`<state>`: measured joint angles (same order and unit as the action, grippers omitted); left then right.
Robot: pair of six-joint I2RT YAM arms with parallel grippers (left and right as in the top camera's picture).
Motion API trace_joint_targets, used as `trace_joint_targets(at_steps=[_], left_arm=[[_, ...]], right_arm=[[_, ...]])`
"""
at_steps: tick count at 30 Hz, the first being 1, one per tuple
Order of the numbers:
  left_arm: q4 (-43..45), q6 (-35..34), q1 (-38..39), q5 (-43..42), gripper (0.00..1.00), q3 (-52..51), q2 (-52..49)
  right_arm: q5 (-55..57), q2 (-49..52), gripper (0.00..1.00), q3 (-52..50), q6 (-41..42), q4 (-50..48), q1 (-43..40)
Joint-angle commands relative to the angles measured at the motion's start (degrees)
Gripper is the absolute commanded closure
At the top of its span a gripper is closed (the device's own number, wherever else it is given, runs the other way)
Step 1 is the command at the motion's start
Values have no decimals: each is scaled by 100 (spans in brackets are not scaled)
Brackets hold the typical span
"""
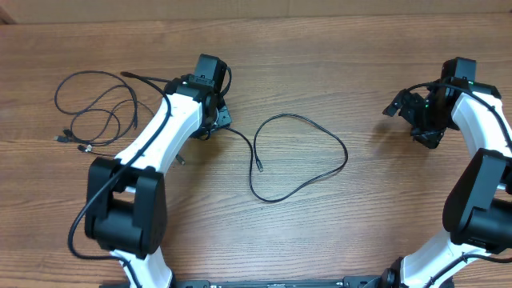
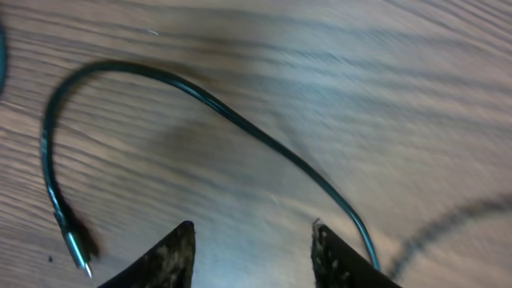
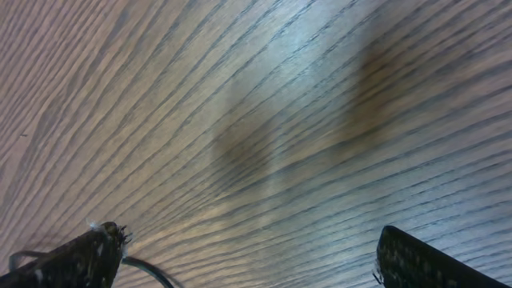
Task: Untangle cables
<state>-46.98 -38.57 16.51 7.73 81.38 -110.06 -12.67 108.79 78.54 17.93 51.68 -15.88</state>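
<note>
**Both grippers apart; one cable looped at centre, a tangle at upper left**

The left gripper (image 2: 253, 230) has its two fingers apart with bare wood between them, and nothing is clamped. In the left wrist view one black cable (image 2: 240, 120) passes just outside the finger at the right of the frame. It arcs up through the upper left and drops to one silver-tipped plug (image 2: 78, 250) lying at the lower left on the counter (image 2: 384, 96).

In the overhead view the left gripper (image 1: 222, 120) sits left of centre in the upper half of the frame. One looped cable (image 1: 346, 156) leads away from beside it toward the middle of the frame and lies flat in a wide open ring. One of its plug ends rests inside the ring near the ring's left side. It crosses no other cable.

Farther out, in the upper left of the frame, lie the tangled cables (image 1: 80, 74). They form several overlapping thin black loops with three small plug ends showing at the edges. Two cords or more make it up; the exact count cannot be told.

The right gripper (image 1: 410, 120), at the upper right of the overhead frame, has its two fingers spread wide. The right wrist view shows wood grain between them (image 3: 248, 234) and a bit of black cable beside the left finger. It holds nothing.
</note>
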Motion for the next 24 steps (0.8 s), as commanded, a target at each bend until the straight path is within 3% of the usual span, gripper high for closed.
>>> trace_joint_targets(at_steps=[1, 10, 20, 22, 24], left_arm=[[240, -627, -39, 623, 47, 72, -315], [1176, -627, -52, 625, 42, 72, -686], [1248, -651, -52, 638, 42, 72, -1213], [1276, -649, -52, 647, 44, 72, -1318], [1349, -647, -61, 645, 55, 74, -1320]], right_arm=[[48, -133, 0, 103, -42, -20, 4], [48, -133, 0, 103, -42, -17, 4], [48, -133, 0, 103, -44, -20, 4], [46, -133, 0, 103, -42, -17, 4], [46, -133, 0, 103, -44, -17, 4]])
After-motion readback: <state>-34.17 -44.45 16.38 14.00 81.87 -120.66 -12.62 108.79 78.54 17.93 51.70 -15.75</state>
